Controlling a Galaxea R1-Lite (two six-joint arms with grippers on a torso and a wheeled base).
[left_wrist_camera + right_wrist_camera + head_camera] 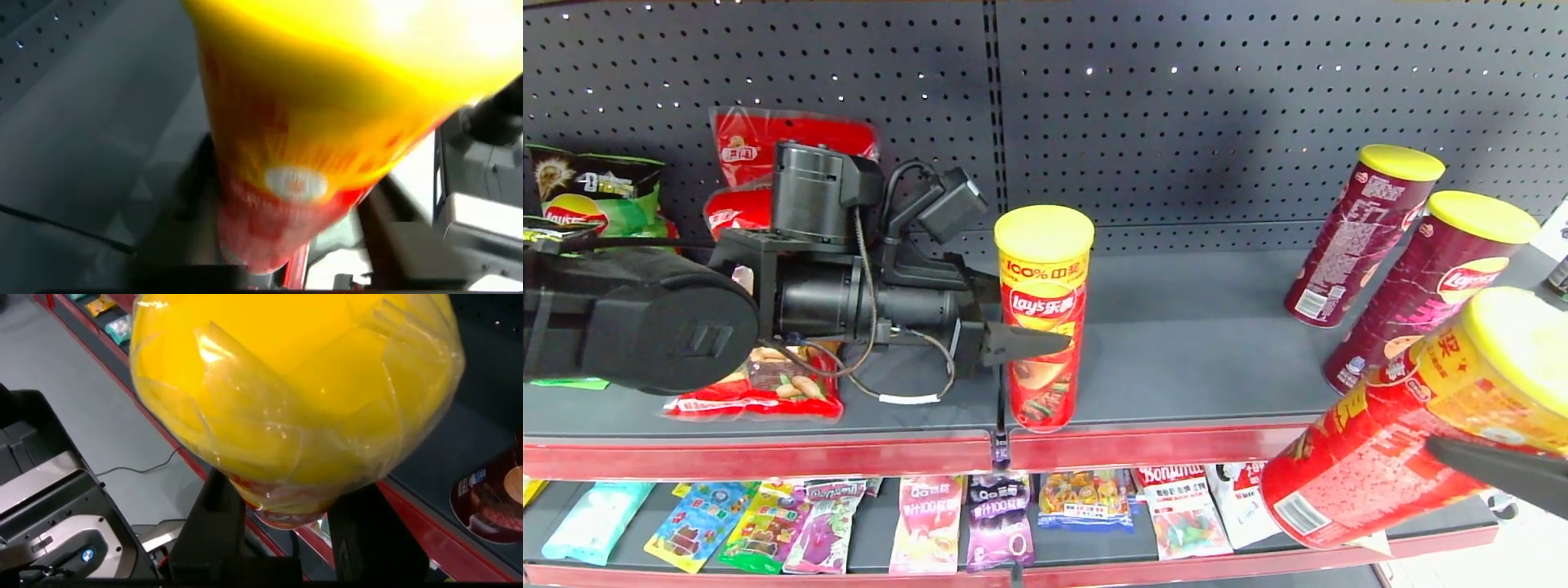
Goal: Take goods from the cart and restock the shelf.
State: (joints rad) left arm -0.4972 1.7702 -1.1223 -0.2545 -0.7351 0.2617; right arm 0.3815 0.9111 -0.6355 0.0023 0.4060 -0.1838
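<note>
Left gripper (1045, 344) lets go of an upright red can (1043, 269) at the shelf (1192, 351) front edge. Right gripper (1462, 457) pinches a tilted second can (1388, 441) just off that shelf. Best practice: seat the base flat and well back before releasing.

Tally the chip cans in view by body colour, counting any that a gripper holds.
Red: 2, the upright red can at the shelf edge by the left gripper, and the tilted red can in the right gripper.
Maroon: 2, the rear maroon can and the front maroon can, both on the shelf's right.
Total: 4
</note>
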